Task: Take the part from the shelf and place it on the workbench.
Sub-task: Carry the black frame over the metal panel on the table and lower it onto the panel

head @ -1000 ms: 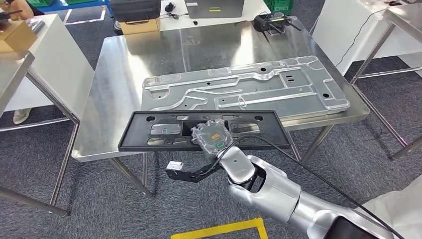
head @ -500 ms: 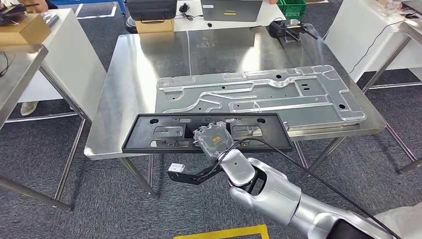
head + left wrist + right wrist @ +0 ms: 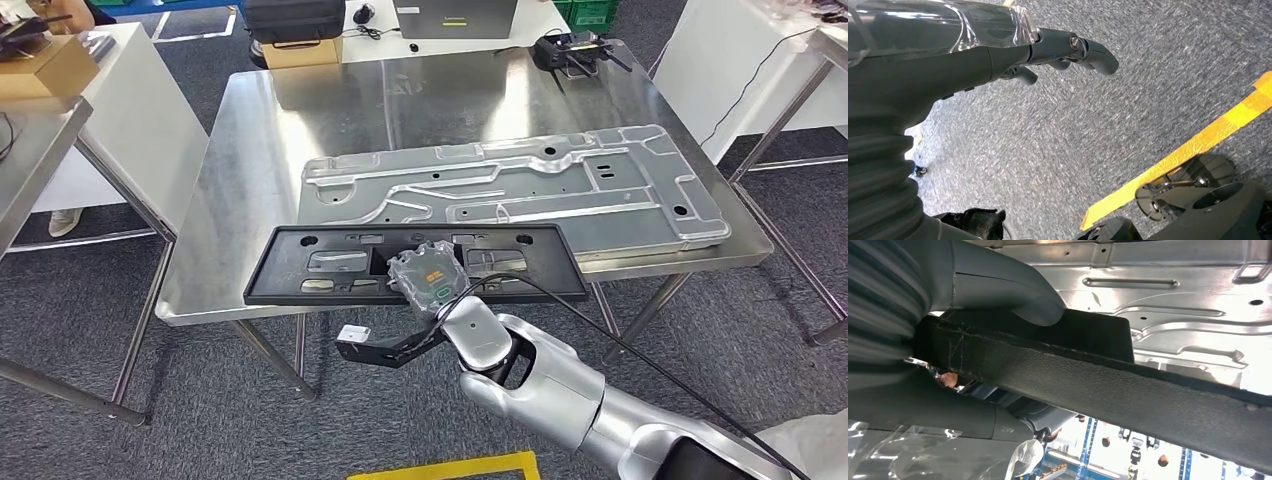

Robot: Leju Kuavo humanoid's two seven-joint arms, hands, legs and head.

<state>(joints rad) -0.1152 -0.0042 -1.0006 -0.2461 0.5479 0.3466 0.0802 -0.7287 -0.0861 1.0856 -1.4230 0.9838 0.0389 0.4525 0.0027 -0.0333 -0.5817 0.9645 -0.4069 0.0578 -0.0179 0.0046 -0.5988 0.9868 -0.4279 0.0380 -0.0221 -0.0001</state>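
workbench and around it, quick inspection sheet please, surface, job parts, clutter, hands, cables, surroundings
Surface: steel workbench, bare at its near left.
Job's things: black plastic frame held over the near edge; large stamped metal panel lies flat behind it.
Clutter: black device at the far right corner.
Hands: right hand grips the frame's near edge; left hand hangs over the carpet, holding nothing.
Cables: black cable arcs over the right arm.
Surroundings: grey carpet, yellow floor tape, white tables either side, cardboard box left.
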